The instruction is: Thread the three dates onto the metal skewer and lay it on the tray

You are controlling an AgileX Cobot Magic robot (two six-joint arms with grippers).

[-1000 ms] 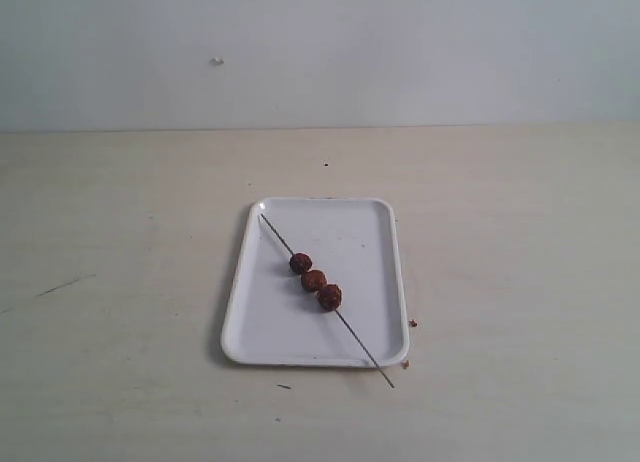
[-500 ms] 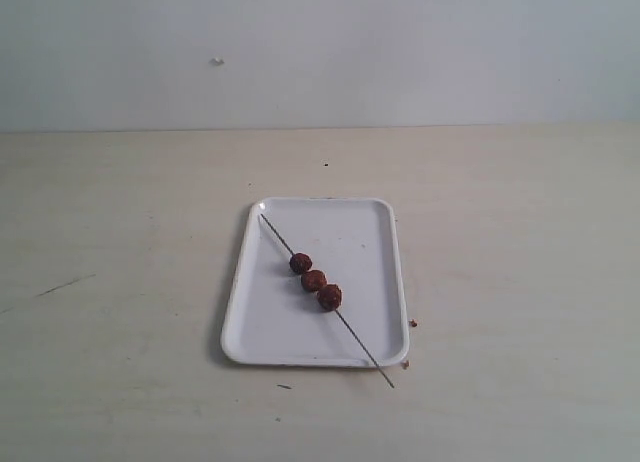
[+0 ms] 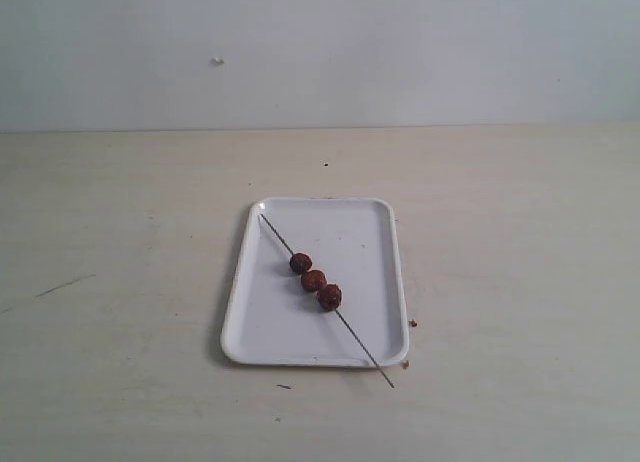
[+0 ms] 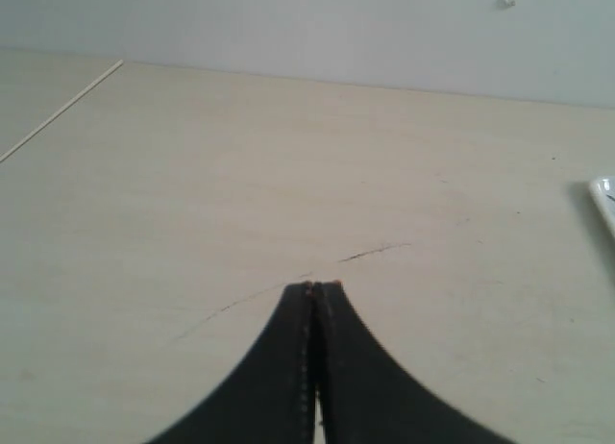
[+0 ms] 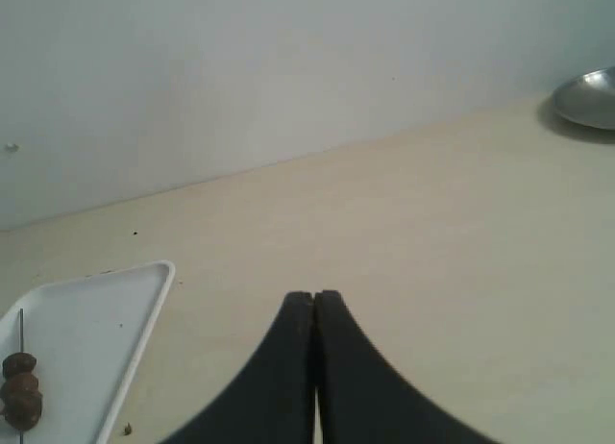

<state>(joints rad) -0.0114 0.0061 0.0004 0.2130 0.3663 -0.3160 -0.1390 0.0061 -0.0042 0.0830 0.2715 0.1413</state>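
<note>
Left gripper (image 4: 314,286), right gripper (image 5: 313,294): closed, empty. Skewer (image 3: 355,337) with dates (image 3: 314,280) overhangs tray (image 3: 300,332) at 5 o'clock; only right wrist shows a bowl (image 5: 588,98).

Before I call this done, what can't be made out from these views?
Exterior view: neither arm is in frame; whether the metal skewer touches the tray rim at its far tip is too fine to tell.
Left wrist view: only a sliver of the tray shows, cut by the frame edge.
Right wrist view: tray and skewer run off the frame; a metal bowl is also cut off.
</note>
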